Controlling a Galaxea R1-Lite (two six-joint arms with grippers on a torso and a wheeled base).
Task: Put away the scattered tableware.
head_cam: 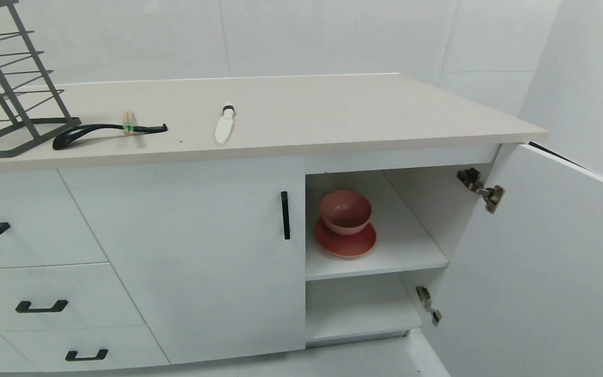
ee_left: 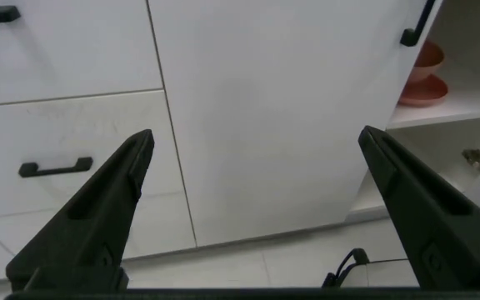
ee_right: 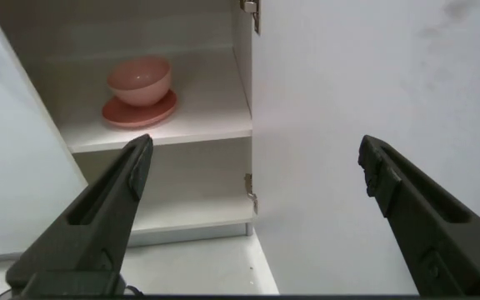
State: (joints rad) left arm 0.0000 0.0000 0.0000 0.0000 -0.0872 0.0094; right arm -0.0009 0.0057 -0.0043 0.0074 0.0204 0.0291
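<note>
Bowl [head_cam: 345,210] sits on plate [head_cam: 346,243] right of centre, likely stacked to spare room on shelf [head_cam: 406,251]; ladle [head_cam: 68,137] upper left; left gripper [ee_left: 257,137] and right gripper [ee_right: 257,143] gape empty

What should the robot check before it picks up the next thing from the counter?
1. The cabinet door is open: ok.
2. The left gripper is open and empty: ok.
3. The right gripper is open and empty: ok.
4. The shelf has free room beside the bowl on its plate: ok.
5. The countertop is cleared: not ok. The black ladle and the white utensil lie there.
</note>
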